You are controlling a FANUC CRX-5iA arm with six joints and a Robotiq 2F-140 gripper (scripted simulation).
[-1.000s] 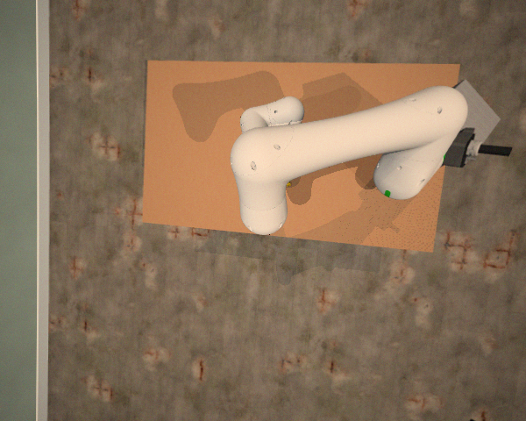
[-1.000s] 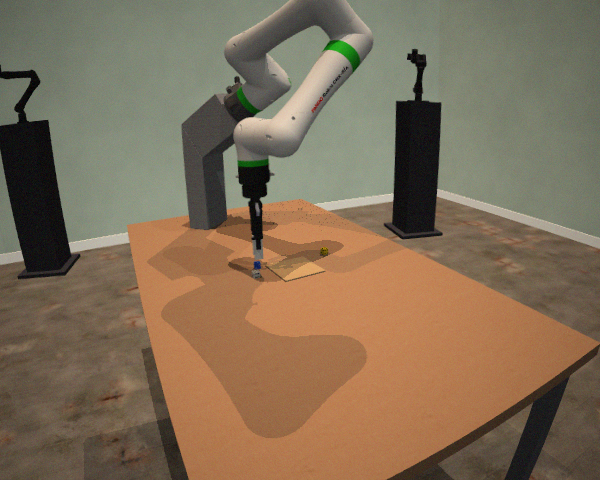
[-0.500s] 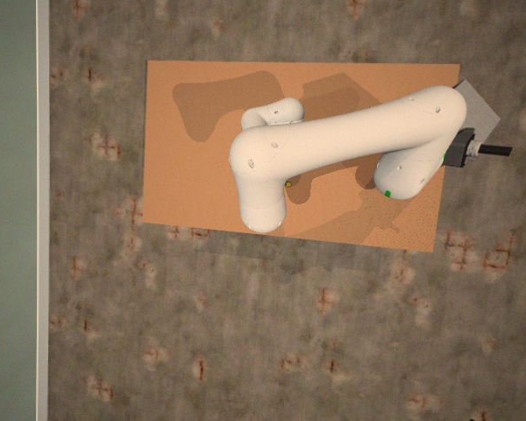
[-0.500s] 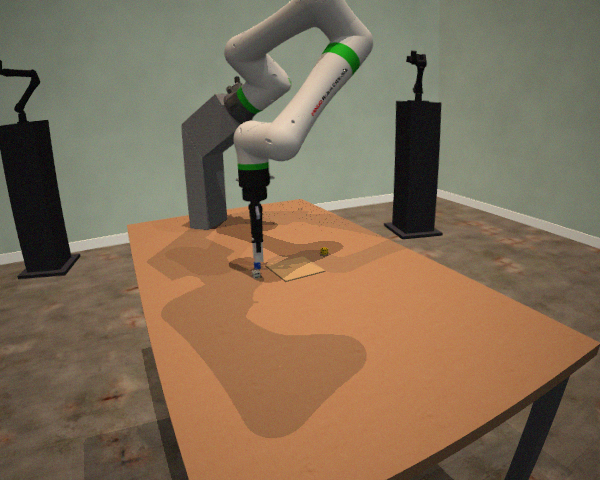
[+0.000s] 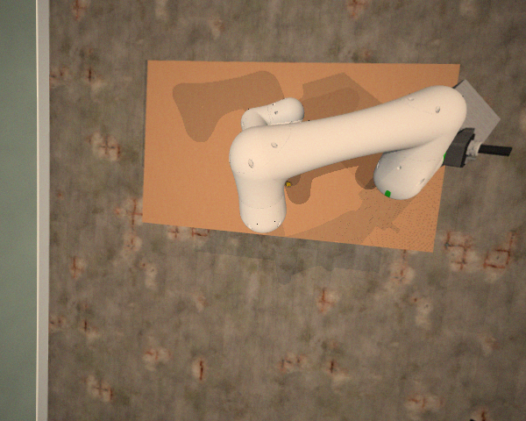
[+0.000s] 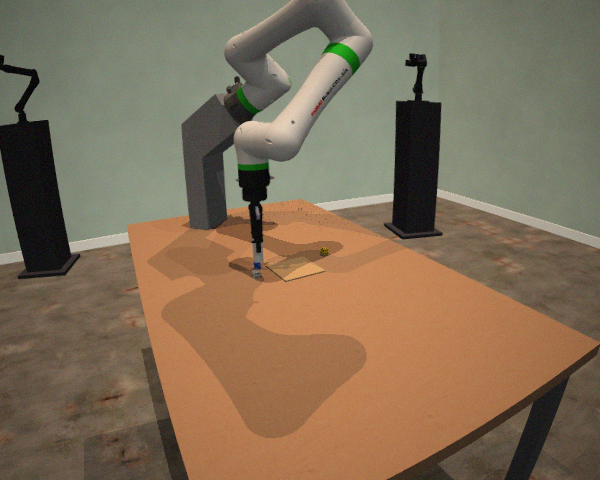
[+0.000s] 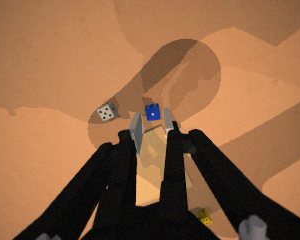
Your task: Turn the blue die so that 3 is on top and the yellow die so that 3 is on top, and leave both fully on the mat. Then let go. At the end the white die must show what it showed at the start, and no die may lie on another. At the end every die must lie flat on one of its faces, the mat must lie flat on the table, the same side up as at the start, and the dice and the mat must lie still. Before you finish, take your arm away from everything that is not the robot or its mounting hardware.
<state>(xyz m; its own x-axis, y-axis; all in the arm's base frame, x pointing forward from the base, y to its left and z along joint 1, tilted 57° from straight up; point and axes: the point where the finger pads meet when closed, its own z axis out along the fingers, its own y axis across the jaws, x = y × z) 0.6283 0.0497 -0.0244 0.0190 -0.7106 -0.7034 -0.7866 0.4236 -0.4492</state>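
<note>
The blue die [image 6: 257,266] [image 7: 152,112] lies on the table, just off the mat. In the wrist view its large face shows one pip. The mat [image 6: 291,275] [image 7: 149,194] is a flat tan sheet, partly hidden by the gripper in the wrist view. The white die [image 6: 256,274] [image 7: 106,111] lies off the mat with five pips facing the wrist camera. The yellow die [image 5: 287,184] [image 6: 324,251] [image 7: 204,217] lies off the mat's other side; its top number is unclear. My gripper [image 6: 258,258] [image 7: 153,119] is partly open and empty, low above the blue die, with a fingertip on each side in the wrist view.
The wooden table [image 5: 186,181] [image 6: 445,335] carries the arm's grey pedestal [image 6: 204,170] near its far end. Two black camera stands [image 6: 31,201] [image 6: 416,165] are beyond the table. The arm hides the blue die, white die and mat in the top view.
</note>
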